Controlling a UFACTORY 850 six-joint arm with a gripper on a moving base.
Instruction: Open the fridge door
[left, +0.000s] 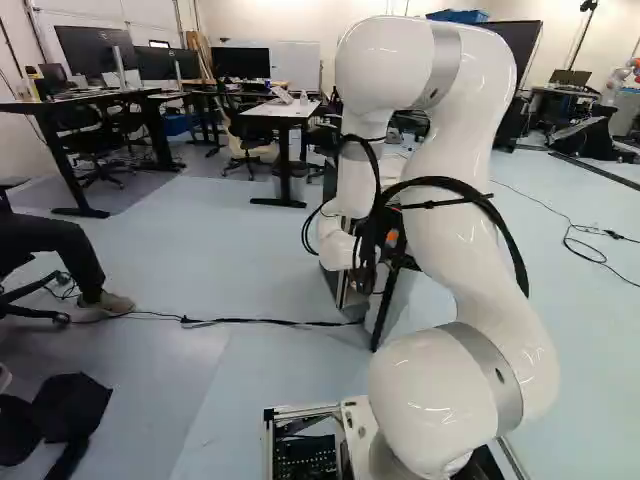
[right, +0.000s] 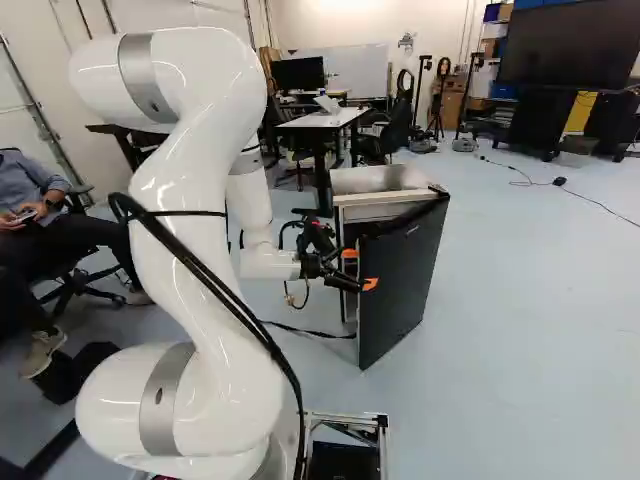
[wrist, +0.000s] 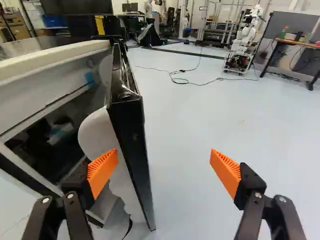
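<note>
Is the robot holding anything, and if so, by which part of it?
Nothing is held: the gripper stands open, with the fridge door between its pads, near one and well clear of the other.

Black, slab-like fridge door (wrist: 134, 160), seen edge-on, ajar; wavy white lining (wrist: 94, 135) on its inner face. I have my black two-fingered gripper (right: 361, 270) spread wide astride the door, one ribbed orange pad (wrist: 103, 170) close by the lining, contact unclear, the other well apart from the outer face. Inner side of door: boxy white cabinet (wrist: 50, 75), dark inside. Beyond door's outer side: thin black looping cable (wrist: 197, 84) on pale floor (wrist: 200, 115); farther off, another robot (wrist: 244, 42), white.
</note>
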